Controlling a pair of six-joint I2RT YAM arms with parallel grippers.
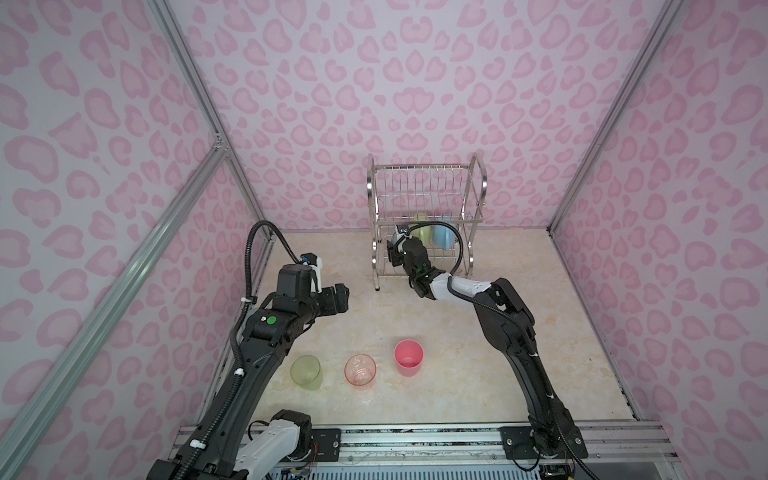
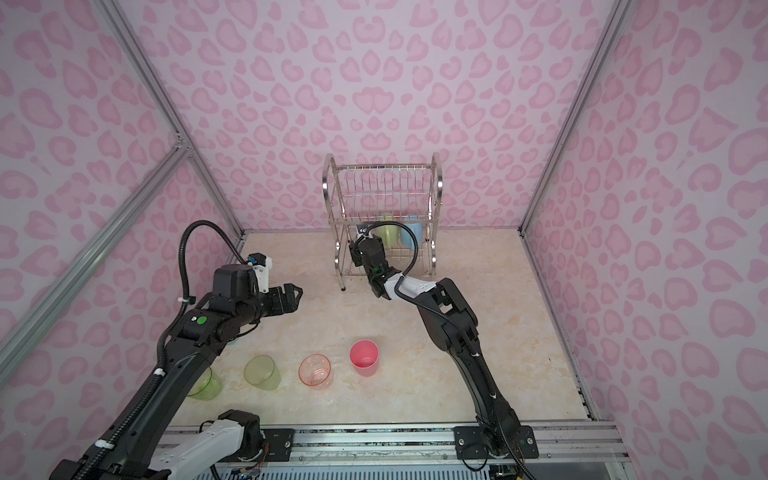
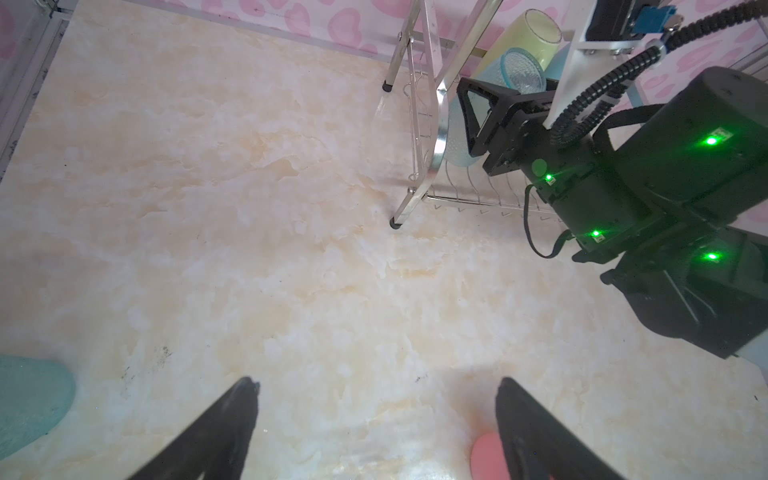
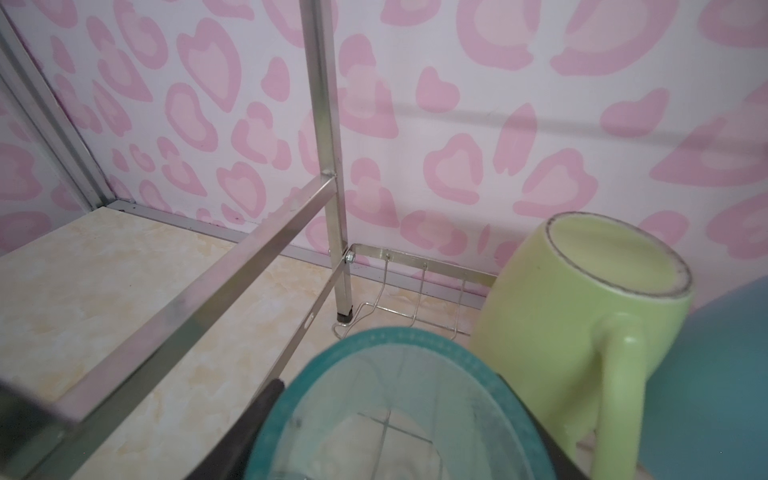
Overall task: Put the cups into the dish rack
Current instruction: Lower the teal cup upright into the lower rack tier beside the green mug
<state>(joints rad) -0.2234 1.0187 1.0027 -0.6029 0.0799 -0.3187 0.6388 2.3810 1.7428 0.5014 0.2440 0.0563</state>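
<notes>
The right claw reaches into the lower tier of the dish rack, its jaws closed around a pale blue tumbler. The tumbler is held just beside a base-up green mug, and a blue mug sits on that mug's other side. The left claw hangs empty above the bench, jaws spread wide. A pink tumbler, an orange-pink tumbler and a yellow-green tumbler stand upright in a row near the bench's front, well apart from the rack.
</notes>
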